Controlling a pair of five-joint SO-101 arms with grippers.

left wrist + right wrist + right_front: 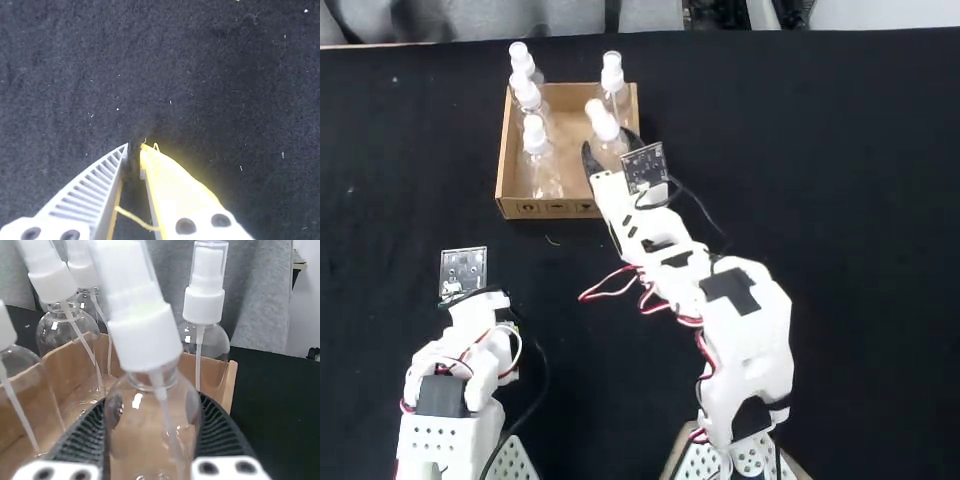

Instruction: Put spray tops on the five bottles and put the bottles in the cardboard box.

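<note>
Black cloth [840,150] covers the whole table, and it runs in a wide stretch from the arms out to the right edge of the frame, with a narrower strip on the left.

Nearest, at the lower left of the high view, the left arm [455,370] sits folded up close to its base. The left gripper [134,150] points down at the cloth at a slant. Its fingers are pressed almost together with nothing between them, just a thin sliver of gap at the tips. A band of cloth lies between it and the front wall of the box.

The right arm [740,320] reaches from bottom center diagonally up to the box. The right gripper [610,150] is over the box's front right corner. Its black jaws hug both sides of the held bottle [145,415], which has its spray top on and leans a bit toward the left. Its lower body is down inside the box walls.

The cardboard box [502,150] sits in the upper middle-left, open side up, right wall just beside the gripper. Inside are the front-left bottle [542,170], the middle-left bottle [527,92] and the back-left bottle [520,55] in a column along the left wall, plus the back-right bottle [612,75] just behind the held one. All are capped and packed pretty tight.

Furthest back, the cloth ends at a grey backdrop [470,20] just past the box's rear edge
</note>
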